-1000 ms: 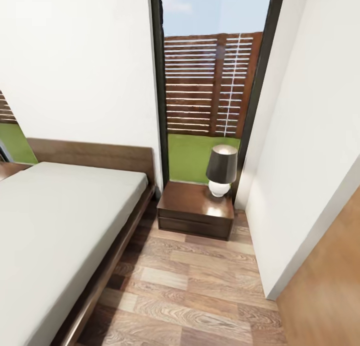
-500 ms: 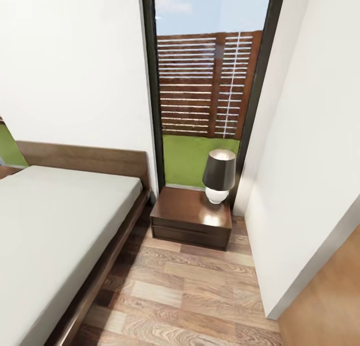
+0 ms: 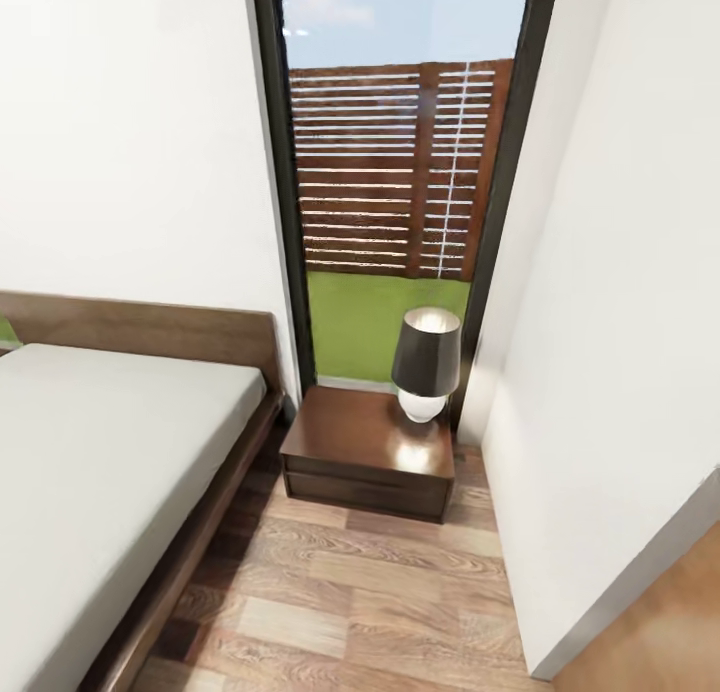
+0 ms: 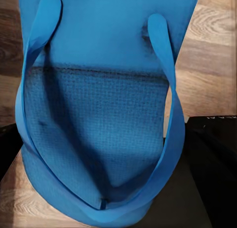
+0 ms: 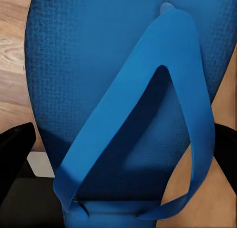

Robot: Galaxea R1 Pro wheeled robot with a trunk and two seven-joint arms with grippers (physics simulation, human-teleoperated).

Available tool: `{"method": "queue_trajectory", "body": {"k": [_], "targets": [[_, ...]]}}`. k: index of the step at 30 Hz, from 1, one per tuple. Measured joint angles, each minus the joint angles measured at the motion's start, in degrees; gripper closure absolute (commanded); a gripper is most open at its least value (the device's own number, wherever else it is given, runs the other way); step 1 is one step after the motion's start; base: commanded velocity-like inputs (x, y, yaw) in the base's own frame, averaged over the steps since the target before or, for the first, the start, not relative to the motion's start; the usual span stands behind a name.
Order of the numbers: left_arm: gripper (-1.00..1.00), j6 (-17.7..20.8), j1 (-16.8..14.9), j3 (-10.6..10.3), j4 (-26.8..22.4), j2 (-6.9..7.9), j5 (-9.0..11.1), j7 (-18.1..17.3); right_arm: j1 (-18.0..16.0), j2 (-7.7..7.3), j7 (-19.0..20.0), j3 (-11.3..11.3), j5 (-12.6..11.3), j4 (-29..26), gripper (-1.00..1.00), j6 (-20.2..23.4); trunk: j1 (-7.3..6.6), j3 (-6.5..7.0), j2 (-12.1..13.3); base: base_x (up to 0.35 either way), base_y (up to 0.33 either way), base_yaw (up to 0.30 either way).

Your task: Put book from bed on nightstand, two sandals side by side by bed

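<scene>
A bright blue sandal [image 4: 98,114] hangs close in front of the left wrist camera, straps toward the lens, above the wood floor. My left gripper is shut on it and its dark fingers show on either side. A second blue sandal [image 5: 128,99] sits the same way in the right wrist view, held by my right gripper above the floor. In the head view the bed [image 3: 100,452] with its light-grey mattress lies at the left. The dark brown nightstand [image 3: 350,437] stands beside its headboard under the window. The book is out of view.
A lamp [image 3: 426,360] with a dark shade stands on the nightstand's right rear corner. A white wall [image 3: 610,322] closes the right side, with a wooden panel [image 3: 665,622] at the lower right. Wood-plank floor [image 3: 360,592] runs between bed and wall.
The whole head view has shifted: bed and nightstand now sit further left and lower in the picture. That is camera motion; none of the things moved.
</scene>
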Motion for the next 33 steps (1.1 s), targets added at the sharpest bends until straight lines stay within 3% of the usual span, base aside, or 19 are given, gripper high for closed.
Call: {"method": "queue_trajectory", "body": {"k": [24,33], "targets": [[1.00,-0.56,0.01,-0.29,-0.10,0.01,0.00,-0.05,0.02,0.08,0.00,0.01,-0.01,0.00,1.00,0.03,0.00,-0.12,0.00,0.329,-0.010,-0.014],[1.00,-1.05,0.01,-0.34,-0.18,0.00,0.00,-0.06,0.03,0.48,0.02,0.00,-0.01,0.00,1.00,0.08,0.03,-0.56,0.00,0.125,0.000,0.102]]}}
